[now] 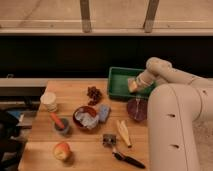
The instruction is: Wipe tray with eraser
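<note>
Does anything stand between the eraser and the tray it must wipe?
Nothing visible does. The gripper, shut on the eraser, is near the middle of the tray, with no object showing between eraser and tray floor.

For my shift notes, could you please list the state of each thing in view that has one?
gripper: shut on the eraser, inside the tray.
eraser: gripped, low in the tray.
tray: lying flat, open side up.
dark red bowl: upright, beside the tray.

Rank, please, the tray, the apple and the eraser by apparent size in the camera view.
1. tray
2. apple, closer to the camera, so its lead over the eraser is unsure
3. eraser, held in the shut gripper over the tray's middle
</note>
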Available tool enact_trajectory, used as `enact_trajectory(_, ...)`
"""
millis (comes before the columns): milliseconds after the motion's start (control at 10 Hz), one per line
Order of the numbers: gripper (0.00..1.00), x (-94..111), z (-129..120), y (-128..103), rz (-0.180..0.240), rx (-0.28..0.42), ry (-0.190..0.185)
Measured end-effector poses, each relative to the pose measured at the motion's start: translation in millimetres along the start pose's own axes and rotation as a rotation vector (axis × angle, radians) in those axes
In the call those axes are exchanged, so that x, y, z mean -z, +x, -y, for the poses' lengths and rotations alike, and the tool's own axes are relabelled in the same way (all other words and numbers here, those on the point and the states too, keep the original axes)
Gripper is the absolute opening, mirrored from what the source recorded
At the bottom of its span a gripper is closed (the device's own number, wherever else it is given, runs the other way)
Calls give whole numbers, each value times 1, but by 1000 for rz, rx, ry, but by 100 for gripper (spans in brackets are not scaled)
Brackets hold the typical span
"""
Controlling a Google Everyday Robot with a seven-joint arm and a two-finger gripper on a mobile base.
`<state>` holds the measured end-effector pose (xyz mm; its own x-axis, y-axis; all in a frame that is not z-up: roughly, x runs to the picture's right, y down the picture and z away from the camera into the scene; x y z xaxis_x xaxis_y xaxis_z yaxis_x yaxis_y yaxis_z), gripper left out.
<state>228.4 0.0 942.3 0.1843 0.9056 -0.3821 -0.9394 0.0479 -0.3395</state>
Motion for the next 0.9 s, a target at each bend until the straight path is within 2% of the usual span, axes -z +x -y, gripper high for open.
enact_trajectory(300,0,5,7,-5,26,-20,3)
enact_trajectory(500,0,-5,5,-23,37,-17,-8)
enact_trajectory(700,0,-19,-11,-41,48,10,-47)
enact_trajectory(900,0,-30,-37,-48,54,54,-103)
